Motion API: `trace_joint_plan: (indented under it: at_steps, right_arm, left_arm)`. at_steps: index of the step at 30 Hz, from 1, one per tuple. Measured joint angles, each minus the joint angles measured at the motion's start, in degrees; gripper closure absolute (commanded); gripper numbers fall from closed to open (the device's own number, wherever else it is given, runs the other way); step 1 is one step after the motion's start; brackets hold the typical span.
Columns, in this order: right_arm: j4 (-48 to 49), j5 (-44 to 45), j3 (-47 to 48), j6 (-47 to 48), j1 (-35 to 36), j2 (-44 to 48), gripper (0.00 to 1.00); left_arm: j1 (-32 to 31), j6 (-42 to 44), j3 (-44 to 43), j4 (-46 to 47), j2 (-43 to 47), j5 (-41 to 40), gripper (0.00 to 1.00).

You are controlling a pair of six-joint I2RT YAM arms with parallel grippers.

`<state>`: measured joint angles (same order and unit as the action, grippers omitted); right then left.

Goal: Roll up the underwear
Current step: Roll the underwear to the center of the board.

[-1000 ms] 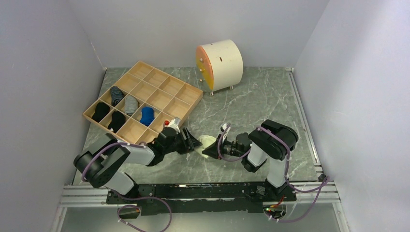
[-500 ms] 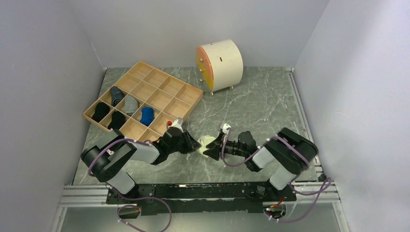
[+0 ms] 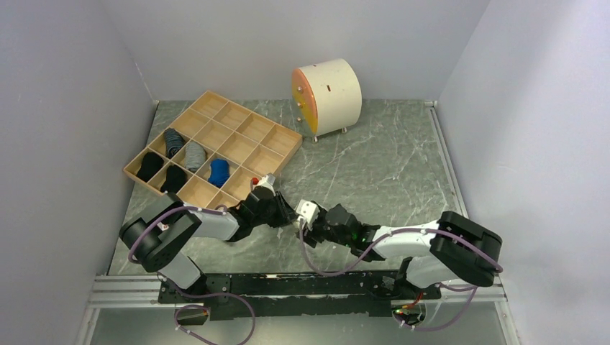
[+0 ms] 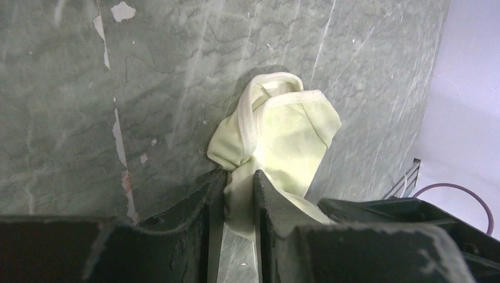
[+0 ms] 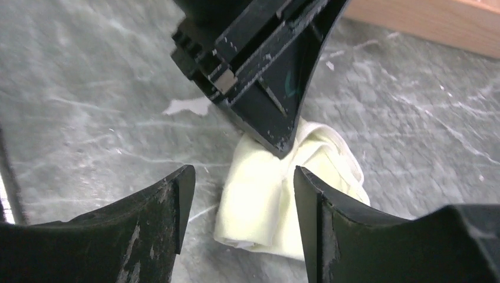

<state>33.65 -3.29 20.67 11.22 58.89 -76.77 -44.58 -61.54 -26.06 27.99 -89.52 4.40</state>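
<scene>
The underwear (image 4: 286,127) is a pale yellow-green cloth, partly rolled, lying on the grey marbled table. My left gripper (image 4: 239,186) is shut on its bunched near end, with cloth squeezed between both fingers. In the right wrist view the underwear (image 5: 265,200) lies on the table between the spread fingers of my right gripper (image 5: 242,197), which is open. The left gripper (image 5: 265,71) presses down on the cloth from above. From the top, the left gripper (image 3: 284,212) and the right gripper (image 3: 316,219) meet tip to tip and hide most of the cloth.
A wooden grid tray (image 3: 241,115) holding several rolled socks stands at the back left, its near corner close to the left gripper. The tray's edge (image 5: 424,23) shows behind the cloth. A cream drum-shaped cabinet (image 3: 327,97) stands at the back. Walls close in both sides.
The left gripper has closed on the underwear. The right gripper has opened and let go of it, and the right arm has stretched out low with its elbow swung to the right.
</scene>
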Motion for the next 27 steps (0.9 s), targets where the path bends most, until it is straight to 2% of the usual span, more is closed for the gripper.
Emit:
trace_joint_plan:
  at_steps: [5, 11, 13, 15, 17, 20, 27]
  right_arm:
    - [-0.79, 10.54, 0.02, 2.34, 4.5, -3.56, 0.37]
    - [-0.98, 15.89, 1.86, 4.57, 5.88, -9.14, 0.6]
    - [-0.79, 16.33, 2.16, 4.7, 6.03, -9.75, 0.59]
    - [-0.66, 16.37, 2.14, 4.13, 6.21, -9.79, 0.46]
    - [-0.52, 16.48, 2.14, 3.15, 6.21, -9.77, 0.4]
    - [0.0, 16.5, 2.14, 2.12, 6.25, -9.79, 0.39]
    - [1.01, 16.17, 2.14, 1.6, 6.73, -9.79, 0.47]
  left_arm:
    - [-0.04, 0.44, -0.09, -0.07, 0.0, 0.02, 0.71]
    - [-0.04, 0.66, -0.2, -0.42, 0.11, 0.0, 0.69]
    - [-0.04, 0.7, -0.26, -0.63, 0.17, -0.09, 0.69]
    - [-0.04, 0.7, -0.28, -0.94, 0.39, -0.26, 0.68]
    - [-0.07, 0.7, -0.28, -1.42, 0.68, -0.44, 0.68]
    - [-0.15, 0.83, -0.31, -1.84, 0.94, -0.74, 0.68]
    - [-0.15, 0.92, -0.66, -3.08, 1.31, -1.09, 0.68]
